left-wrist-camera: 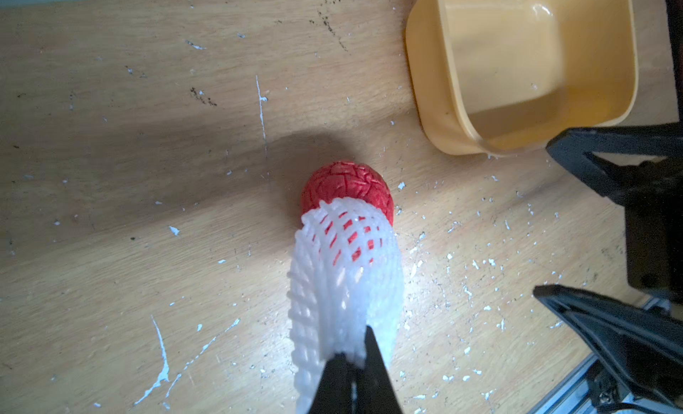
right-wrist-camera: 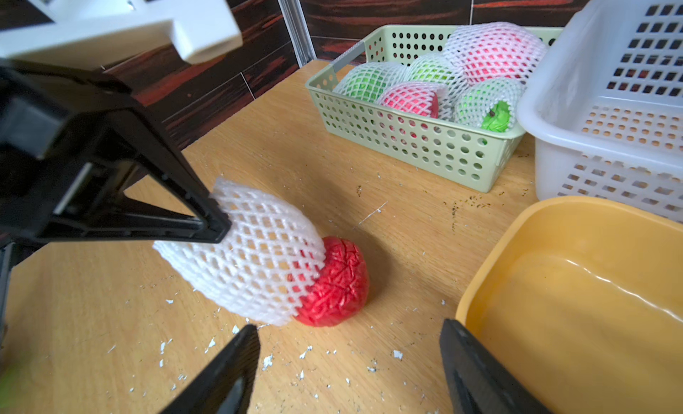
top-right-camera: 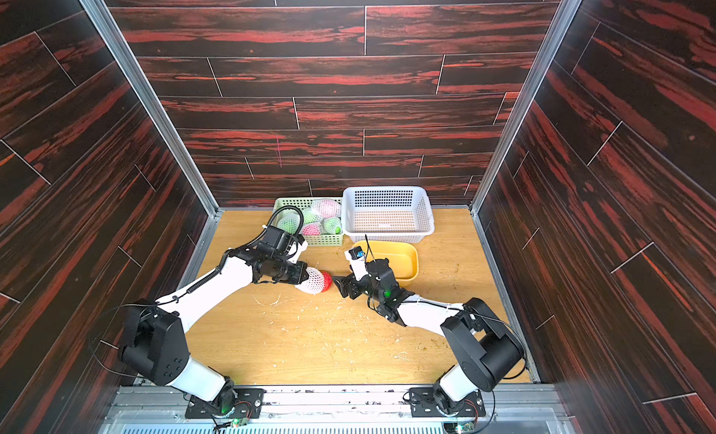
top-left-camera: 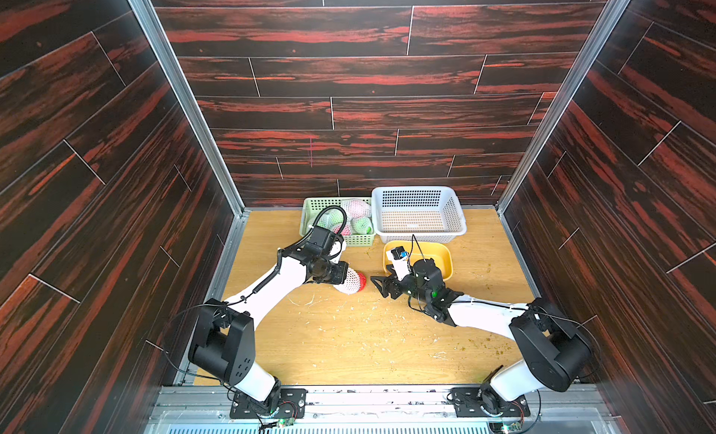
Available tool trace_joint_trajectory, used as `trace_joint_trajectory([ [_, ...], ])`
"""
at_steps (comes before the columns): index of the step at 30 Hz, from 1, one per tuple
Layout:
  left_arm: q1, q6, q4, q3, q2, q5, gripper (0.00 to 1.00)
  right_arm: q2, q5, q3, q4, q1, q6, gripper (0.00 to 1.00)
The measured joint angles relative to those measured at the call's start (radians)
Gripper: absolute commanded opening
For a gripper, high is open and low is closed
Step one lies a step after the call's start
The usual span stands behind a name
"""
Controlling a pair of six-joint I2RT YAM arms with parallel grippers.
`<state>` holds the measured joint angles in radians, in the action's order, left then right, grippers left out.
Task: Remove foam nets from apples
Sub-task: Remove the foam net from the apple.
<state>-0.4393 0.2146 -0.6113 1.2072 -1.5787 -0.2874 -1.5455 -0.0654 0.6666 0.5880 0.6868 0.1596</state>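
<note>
**Desk:** Item in hand?

**Me:** One red apple (right-wrist-camera: 340,282), lying on the counter (right-wrist-camera: 111,319) between my arms, half out of its foam net (right-wrist-camera: 255,260). My left pincer (left-wrist-camera: 356,351) is pinched tight on the net's loose end. My right pincer (right-wrist-camera: 349,329) stands wide, just beside the bare red end, touching nothing.

**Desk:** Handling?

**Me:** I'd close the right gently on the bare fruit, then draw the left straight back along the sleeve. A sideways tug would likely roll the apple.

**Desk:** Stock?

**Me:** Apples: six. One on the counter; five netted in the green basket (right-wrist-camera: 406,142), three green and two red. Nets: six, none fully off. Baskets: two; the white basket (right-wrist-camera: 591,171) holds nothing. Also one yellow tub (right-wrist-camera: 554,301), nothing in it.
</note>
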Motion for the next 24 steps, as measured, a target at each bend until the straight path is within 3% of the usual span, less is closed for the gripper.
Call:
trace_joint_trajectory([
  [13,-0.024,-0.031,0.011,0.009,-0.032,-0.004,0.00,0.064,0.058,-0.046,0.016,-0.005,-0.015,0.81],
  [20,-0.024,-0.013,0.025,0.069,-0.031,-0.049,0.00,0.195,0.110,-0.108,0.040,-0.039,-0.011,0.81],
  [24,-0.024,0.029,0.139,0.147,-0.025,-0.079,0.00,0.298,0.201,-0.182,0.089,-0.073,0.008,0.82],
])
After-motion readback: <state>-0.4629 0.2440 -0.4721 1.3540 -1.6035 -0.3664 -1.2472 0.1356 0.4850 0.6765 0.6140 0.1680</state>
